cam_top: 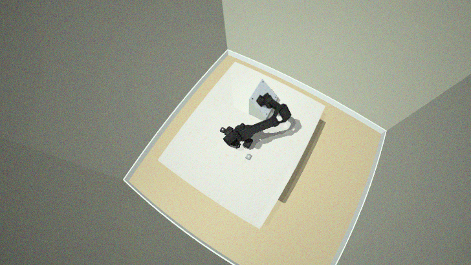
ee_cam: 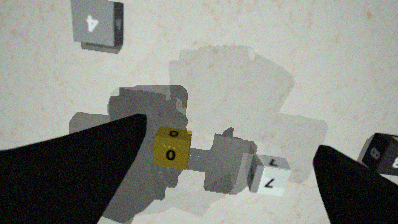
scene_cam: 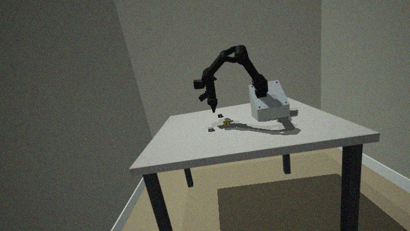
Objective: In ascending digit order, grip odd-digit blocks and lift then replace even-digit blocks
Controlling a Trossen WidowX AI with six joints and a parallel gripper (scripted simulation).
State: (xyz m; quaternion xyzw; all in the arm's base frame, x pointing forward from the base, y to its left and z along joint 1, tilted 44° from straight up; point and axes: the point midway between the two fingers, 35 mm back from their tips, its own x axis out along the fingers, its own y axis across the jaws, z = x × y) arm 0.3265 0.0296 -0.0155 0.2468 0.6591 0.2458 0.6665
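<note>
My gripper point(scene_cam: 213, 110) point(ee_cam: 229, 138) is open and empty, raised above the table. A yellow block point(scene_cam: 226, 123) point(ee_cam: 171, 150) shows 0 and appears just inside the left finger in the wrist view. A white block point(scene_cam: 227, 119) point(ee_cam: 270, 177) shows 7 and appears between the fingers, nearer the right one. A black block point(scene_cam: 219, 115) point(ee_cam: 382, 152) shows 8 beyond the right finger. A grey block point(cam_top: 248, 156) point(scene_cam: 210, 129) point(ee_cam: 92, 22) shows 4 at the wrist view's upper left. The arm hides the yellow and white blocks in the top view.
The white table point(cam_top: 211, 178) point(scene_cam: 177, 143) bears the blocks and the arm's pale base box point(cam_top: 257, 110) point(scene_cam: 272, 113). Shadows of the arm fall across the table around the yellow and white blocks.
</note>
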